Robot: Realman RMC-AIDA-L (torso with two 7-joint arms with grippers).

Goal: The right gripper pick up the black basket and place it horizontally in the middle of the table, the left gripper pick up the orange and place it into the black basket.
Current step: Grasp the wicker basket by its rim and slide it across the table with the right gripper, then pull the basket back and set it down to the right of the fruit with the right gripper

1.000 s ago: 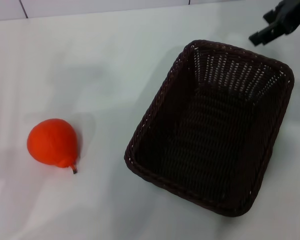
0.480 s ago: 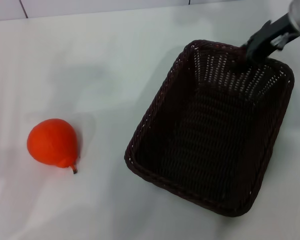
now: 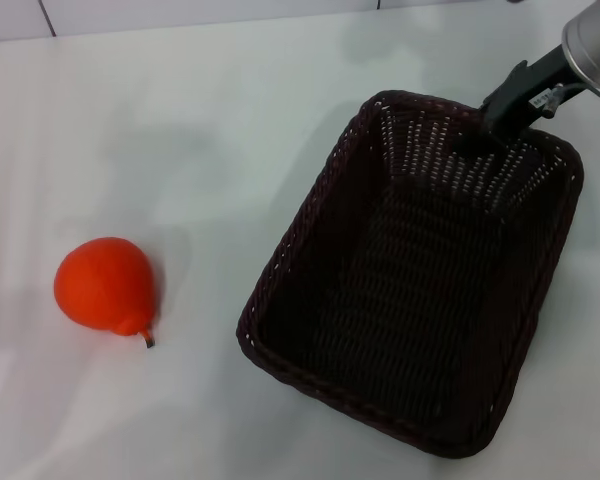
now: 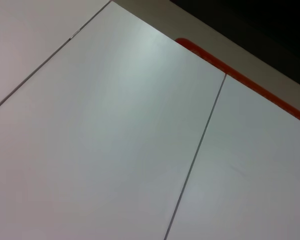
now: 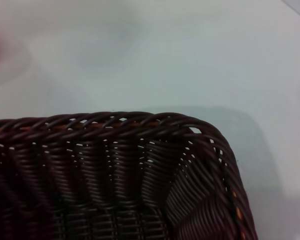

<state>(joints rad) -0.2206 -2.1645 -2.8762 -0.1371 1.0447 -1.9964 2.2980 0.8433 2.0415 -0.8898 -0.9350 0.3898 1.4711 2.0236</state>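
Right gripper (image 3: 492,118) now down at far rim of black basket (image 3: 420,290), grip state unclear; basket shifted slightly leftward on table (image 3: 200,140); orange (image 3: 105,284) unmoved, well left.

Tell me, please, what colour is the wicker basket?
Dark brown-black wicker basket, clearest in the head view.

right arm: silver-grey, enters head view from upper right, angled down and leftward | right gripper (image 3: 485,128): black, low, tip at a far rim; finger state unreadable | left arm: out of sight
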